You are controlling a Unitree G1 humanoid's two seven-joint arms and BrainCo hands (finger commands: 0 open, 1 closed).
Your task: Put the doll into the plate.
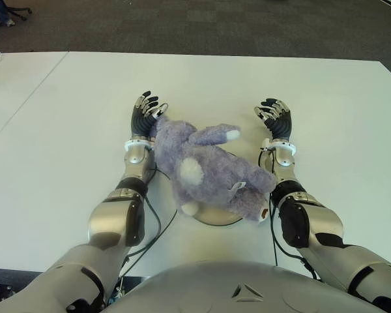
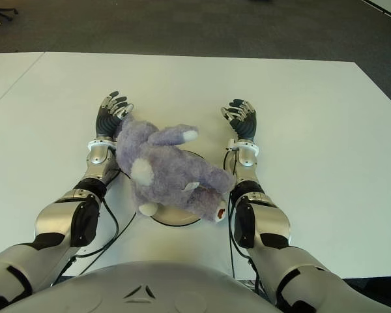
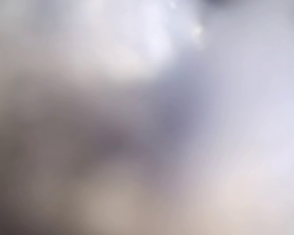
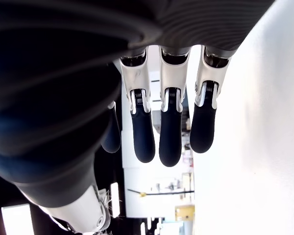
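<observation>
Doll lies on your plate; left hand touches it, right hand apart, both spread, holding nothing.

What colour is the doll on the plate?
Lavender purple doll with white patches, clearest in the left eye view.

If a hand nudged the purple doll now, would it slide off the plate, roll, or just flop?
Likely flop: the doll looks plush and soft, its limbs sprawled. It overhangs the plate, so a push might drag it partway off. Rolling seems unlikely given its flat, spread-out lie.

Silver arms, black cables, black-padded hand fingers; markings unclear.
</observation>
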